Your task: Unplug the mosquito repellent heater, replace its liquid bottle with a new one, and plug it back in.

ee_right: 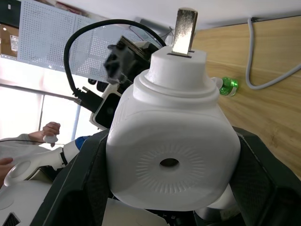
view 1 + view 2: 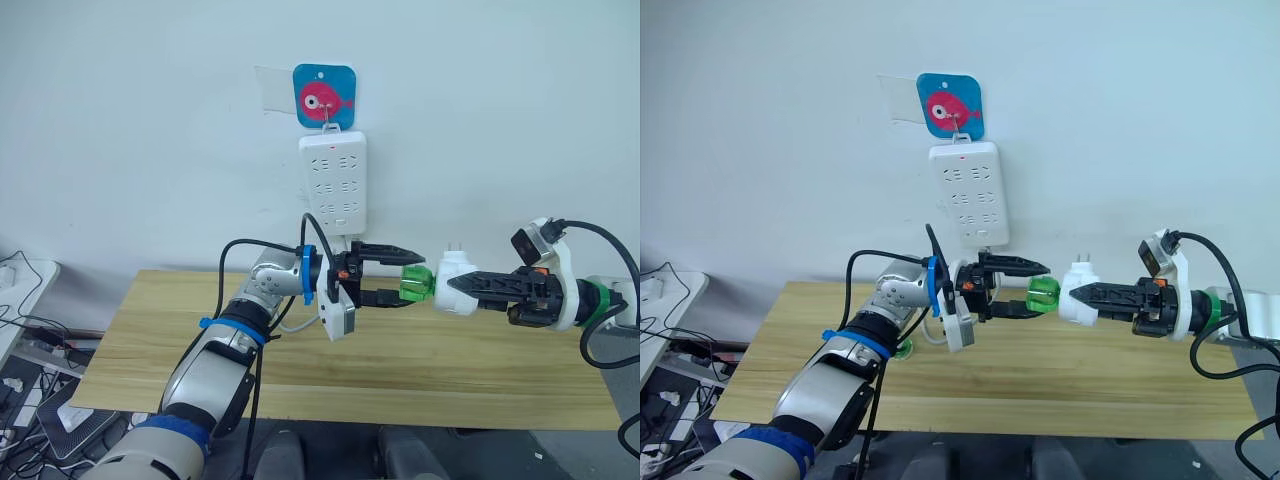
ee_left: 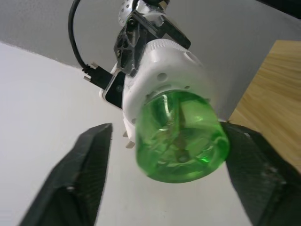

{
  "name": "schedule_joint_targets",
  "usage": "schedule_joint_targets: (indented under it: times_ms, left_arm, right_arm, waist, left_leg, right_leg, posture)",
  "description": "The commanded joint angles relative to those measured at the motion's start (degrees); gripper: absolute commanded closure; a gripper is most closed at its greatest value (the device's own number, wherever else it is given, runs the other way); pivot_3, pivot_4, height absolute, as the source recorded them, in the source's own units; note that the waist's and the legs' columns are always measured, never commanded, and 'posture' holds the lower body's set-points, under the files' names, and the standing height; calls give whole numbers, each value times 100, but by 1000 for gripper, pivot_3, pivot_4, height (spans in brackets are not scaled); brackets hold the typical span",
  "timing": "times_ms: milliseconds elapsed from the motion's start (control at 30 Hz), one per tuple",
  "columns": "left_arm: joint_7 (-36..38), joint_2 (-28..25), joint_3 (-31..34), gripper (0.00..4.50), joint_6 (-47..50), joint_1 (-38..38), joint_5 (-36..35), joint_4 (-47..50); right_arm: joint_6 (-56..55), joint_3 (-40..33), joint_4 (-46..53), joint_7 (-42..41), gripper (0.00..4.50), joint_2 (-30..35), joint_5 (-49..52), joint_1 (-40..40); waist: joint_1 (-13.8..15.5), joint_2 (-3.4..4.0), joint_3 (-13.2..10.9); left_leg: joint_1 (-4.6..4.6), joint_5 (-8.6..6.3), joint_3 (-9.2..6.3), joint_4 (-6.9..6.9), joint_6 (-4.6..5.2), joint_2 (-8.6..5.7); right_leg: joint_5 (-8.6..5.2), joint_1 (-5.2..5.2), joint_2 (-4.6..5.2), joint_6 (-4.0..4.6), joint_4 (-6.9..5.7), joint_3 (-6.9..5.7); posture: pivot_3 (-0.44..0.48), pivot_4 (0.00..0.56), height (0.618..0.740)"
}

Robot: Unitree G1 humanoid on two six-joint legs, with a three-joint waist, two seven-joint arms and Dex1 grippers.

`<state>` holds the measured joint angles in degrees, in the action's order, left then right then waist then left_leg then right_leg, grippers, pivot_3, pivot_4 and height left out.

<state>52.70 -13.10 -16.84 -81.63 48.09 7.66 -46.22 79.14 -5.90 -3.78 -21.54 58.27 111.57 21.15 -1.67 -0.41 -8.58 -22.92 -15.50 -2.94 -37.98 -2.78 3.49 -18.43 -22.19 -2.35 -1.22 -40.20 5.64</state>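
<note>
The mosquito repellent heater (image 2: 452, 270), a small white rounded unit with its plug pins (image 1: 184, 26) bare, hangs in the air above the table. My right gripper (image 2: 462, 284) is shut on it from the right. A green liquid bottle (image 2: 415, 284) sticks out of the heater's left end. My left gripper (image 2: 408, 278) is open, one finger above the bottle and one below. In the left wrist view the bottle's base (image 3: 181, 141) sits between the fingers (image 3: 80, 174), with a gap on one side. Another green bottle (image 1: 229, 86) stands on the table near my left arm.
A tall white power strip (image 2: 333, 185) hangs on the wall under a blue fish hook (image 2: 325, 97), behind and to the left of the grippers' fingers. Below them lies the wooden table (image 2: 420, 375), with a grey cable (image 1: 254, 70) on it. A person's hand (image 1: 47, 129) is at the edge of the right wrist view.
</note>
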Motion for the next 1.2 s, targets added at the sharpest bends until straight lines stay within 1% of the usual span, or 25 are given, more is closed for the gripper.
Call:
schedule_joint_targets:
  times_ms: [33, 167, 200, 267, 333, 367, 433, 500, 533, 567, 600, 633, 667, 700, 733, 800, 833, 933, 967, 1033, 1100, 1133, 1200]
  left_arm:
    - [-404, -50, -155, 2187, -75, 199, 40, 18]
    - [-637, -127, -374, 2229, -76, 245, 31, -1]
    - [-427, -155, -608, 2229, 235, 180, -445, 114]
    - [256, -188, -928, 2229, 1209, -4, -1441, 441]
    - [1218, -258, -1011, 2229, 3092, -291, -2502, 1080]
    - [1524, -346, -996, 2229, 4345, -399, -3021, 1504]
    - [1820, -542, -952, 2229, 6214, -520, -3697, 2238]
    - [2088, -876, -990, 2229, 8368, -475, -4413, 2952]
    - [2081, -983, -930, 2229, 9446, -392, -4835, 3190]
    - [2090, -1093, -863, 2229, 10799, -193, -5402, 3274]
    - [2088, -1152, -761, 2229, 11949, 1, -5889, 3269]
    - [2004, -1116, -623, 2229, 13007, 237, -6270, 3048]
    - [1915, -1056, -500, 2229, 13730, 402, -6491, 2842]
    - [1830, -968, -383, 2229, 14173, 506, -6565, 2639]
    - [1842, -900, -306, 2229, 14555, 590, -6599, 2430]
    - [1935, -800, -193, 1466, 15075, 672, -6572, 2143]
    - [1948, -741, -121, 1225, 15273, 703, -6551, 2016]
    - [1901, -535, 217, 223, 15691, 811, -6507, 1711]
    - [1934, -508, 272, 33, 15718, 821, -6450, 1724]
    - [1956, -492, 358, 33, 15665, 810, -6307, 1795]
    - [1925, -497, 457, 33, 15335, 768, -6100, 1911]
    - [1883, -510, 499, 33, 14939, 736, -5898, 2030]
    - [2032, -645, 409, 33, 13919, 610, -5351, 2496]
  right_arm:
    - [-11, -157, 192, -131, 1481, 66, 143, 26]
    - [-5, -149, 216, -153, 1481, 81, 143, 19]
    - [1, -138, 233, -148, 1481, 107, 143, 16]
    - [15, -116, 266, -141, 1481, 162, 143, 5]
    - [30, -102, 353, -142, 1481, 254, 143, -47]
    - [39, -93, 438, -137, 1481, 313, 112, -81]
    - [26, -68, 531, -138, 1481, 391, 82, -130]
    - [37, -47, 593, -206, 1481, 423, -29, -136]
    - [47, -34, 618, -248, 1481, 426, -92, -121]
    - [38, -11, 645, -264, 1481, 414, -135, -81]
    - [28, 8, 658, -285, 1481, 402, -173, -45]
    - [31, 20, 669, -329, 1481, 390, -221, -10]
    - [37, 25, 675, -376, 1481, 383, -265, 11]
    - [42, 32, 669, -413, 1481, 382, -295, 27]
    - [50, 46, 660, -448, 1481, 372, -337, 57]
    - [47, 80, 636, -483, 1481, 354, -381, 114]
    - [38, 92, 622, -484, 1481, 340, -386, 139]
    - [-1, 105, 598, -453, 1481, 317, -339, 164]
    - [-24, 102, 600, -432, 1481, 328, -289, 149]
    - [-75, 84, 602, -380, 1481, 364, -169, 86]
    - [-101, 48, 628, -352, 1481, 406, -105, 9]
    - [-110, 15, 642, -344, 1481, 434, -82, -49]
    - [-159, -61, 651, -315, 1481, 486, -23, -189]
  waist:
    - [2, 0, 0]
    - [1, 0, 0]
    - [1, 0, 0]
    - [-3, 2, 1]
    - [-10, 3, 2]
    - [-23, 3, 2]
    - [-34, 3, 2]
    - [-50, 3, 2]
    - [-56, 4, 2]
    - [-72, 3, 1]
    - [-86, 2, 1]
    - [-108, 1, -1]
    - [-121, 1, -1]
    - [-134, 1, -2]
    - [-146, 1, -1]
    - [-161, 1, -1]
    - [-161, 1, -1]
    - [-170, 1, -2]
    - [-170, 1, -2]
    - [-168, 1, -1]
    - [-165, 1, -1]
    - [-161, 1, -1]
    - [-151, 1, -1]
  left_leg:
    - [0, 0, -1, 0, 0, 0]
    - [-1, 0, 0, -1, 0, 0]
    - [0, 0, 0, -1, 0, 0]
    - [0, 0, 0, -1, 0, 0]
    - [0, 0, 0, 0, 0, 1]
    - [-2, 0, 0, 0, 0, 1]
    - [-1, 0, -6, -1, 0, 4]
    - [0, 1, -14, -2, 1, 6]
    - [5, 1, -17, -2, 1, 7]
    - [5, 2, -18, -2, 2, 7]
    - [9, 2, -20, -5, 2, 7]
    - [10, 2, -24, -8, 2, 6]
    - [10, 2, -24, -11, 2, 4]
    - [11, 2, -26, -13, 3, 1]
    - [12, 2, -27, -13, 3, 0]
    - [15, 2, -24, -13, 3, 0]
    - [15, 2, -24, -12, 2, 1]
    - [12, 2, -23, -9, 2, 1]
    - [10, 2, -23, -8, 2, 1]
    - [8, 2, -23, -6, 1, 2]
    - [8, 3, -20, -6, 0, 2]
    - [8, 3, -20, -6, 0, 2]
    - [7, 3, -19, -7, -1, 2]
  right_leg:
    - [0, 0, 0, 0, 0, -1]
    - [0, 0, 1, 0, 0, -1]
    - [0, 0, 1, 0, 0, 0]
    - [0, 0, 1, 0, -2, 0]
    - [0, 0, 2, 0, -4, -1]
    - [0, 0, 2, 0, -4, -1]
    - [0, -3, 1, -1, -10, -7]
    - [-1, -4, -5, 0, -19, -11]
    - [-1, -4, -8, 0, -24, -12]
    - [-2, -3, -9, 0, -29, -12]
    - [-2, -4, -11, -1, -36, -12]
    - [-4, -4, -12, -3, -40, -14]
    - [-8, -4, -12, -10, -46, -14]
    - [-19, -4, -12, -29, -49, -15]
    - [-20, -5, -12, -31, -49, -15]
    - [-20, -4, -13, -32, -48, -13]
    - [-21, -4, -15, -31, -47, -13]
    - [-20, -11, -17, -17, -46, -10]
    - [-10, -12, -17, 2, -45, -10]
    - [-10, -12, -17, 4, -39, -10]
    - [-9, -11, -15, 5, -36, -9]
    - [-9, -11, -15, 5, -37, -8]
    - [-9, -11, -14, 5, -37, -8]
  posture:
    - [-22, 122, 740]
    - [-22, 122, 740]
    - [-22, 122, 740]
    - [-22, 122, 740]
    - [-20, 123, 740]
    - [-20, 123, 740]
    - [-14, 123, 740]
    - [-14, 123, 740]
    - [-7, 124, 740]
    - [-7, 124, 740]
    - [-7, 124, 740]
    - [-7, 124, 740]
    - [-7, 124, 740]
    - [-7, 124, 740]
    - [-1, 122, 740]
    - [-5, 121, 740]
    - [-5, 121, 740]
    - [-16, 120, 740]
    - [-16, 120, 740]
    - [-17, 117, 740]
    - [-20, 115, 740]
    - [-24, 114, 740]
    - [-24, 112, 740]
